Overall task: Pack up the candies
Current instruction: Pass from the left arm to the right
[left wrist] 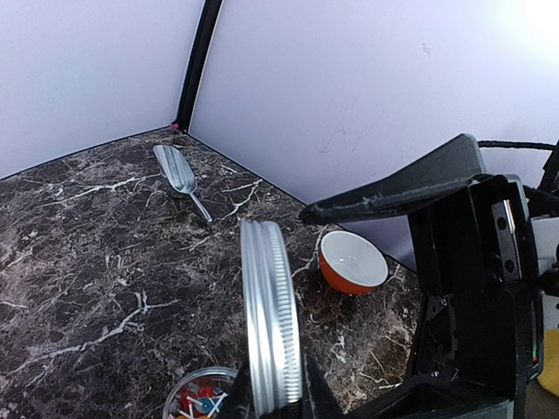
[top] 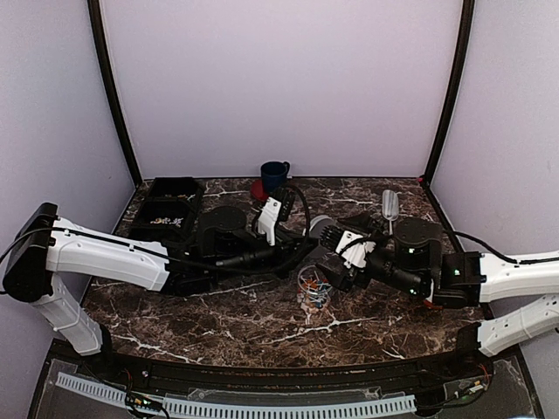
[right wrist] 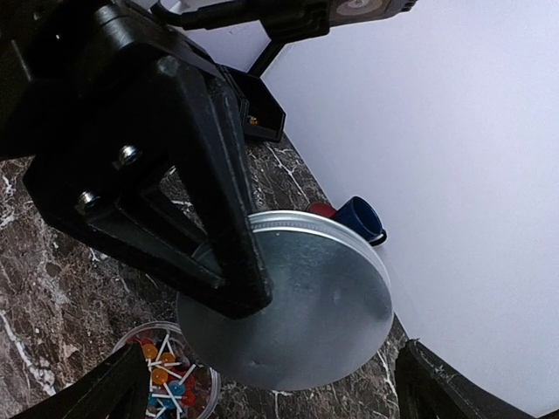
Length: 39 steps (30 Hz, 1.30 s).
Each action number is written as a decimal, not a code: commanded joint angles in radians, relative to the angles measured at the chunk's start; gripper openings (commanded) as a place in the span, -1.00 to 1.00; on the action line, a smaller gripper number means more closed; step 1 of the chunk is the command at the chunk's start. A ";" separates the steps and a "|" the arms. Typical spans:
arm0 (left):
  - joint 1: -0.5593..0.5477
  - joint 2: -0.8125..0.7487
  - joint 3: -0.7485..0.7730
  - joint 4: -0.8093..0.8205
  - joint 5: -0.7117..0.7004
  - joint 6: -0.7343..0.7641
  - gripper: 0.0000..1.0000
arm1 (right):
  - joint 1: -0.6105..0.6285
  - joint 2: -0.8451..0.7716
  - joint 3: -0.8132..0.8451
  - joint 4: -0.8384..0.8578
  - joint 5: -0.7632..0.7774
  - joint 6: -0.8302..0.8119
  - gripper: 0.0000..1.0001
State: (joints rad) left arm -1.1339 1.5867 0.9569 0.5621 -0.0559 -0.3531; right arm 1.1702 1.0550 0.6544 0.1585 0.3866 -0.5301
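The candies (right wrist: pixel 162 371) are small coloured heads on thin white sticks, lying in a clear open jar (top: pixel 312 284) on the marble table. My left gripper (left wrist: pixel 271 403) is shut on the edge of a round silver screw lid (left wrist: pixel 269 314), held upright just above and beside the jar (left wrist: pixel 179 390). In the right wrist view the lid's flat face (right wrist: pixel 306 305) hangs over the jar with a left finger (right wrist: pixel 218 218) across it. My right gripper (right wrist: pixel 271 397) stands open and wide, facing the lid and holding nothing.
An orange bowl (left wrist: pixel 352 260) and a metal scoop (left wrist: pixel 182 177) lie beyond the lid. A blue mug (top: pixel 274 175) stands at the back wall beside a red object (top: pixel 258 189). A black divided tray (top: pixel 166 208) sits at the back left.
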 commanded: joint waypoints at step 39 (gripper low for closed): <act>0.006 -0.060 0.005 0.027 0.085 -0.038 -0.92 | -0.029 0.076 0.044 0.117 0.019 0.043 0.97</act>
State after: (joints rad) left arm -1.1297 1.5688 0.9600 0.5667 0.0128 -0.3798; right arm 1.1488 1.1221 0.6605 0.2398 0.4126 -0.4957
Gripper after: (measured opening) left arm 0.119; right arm 0.996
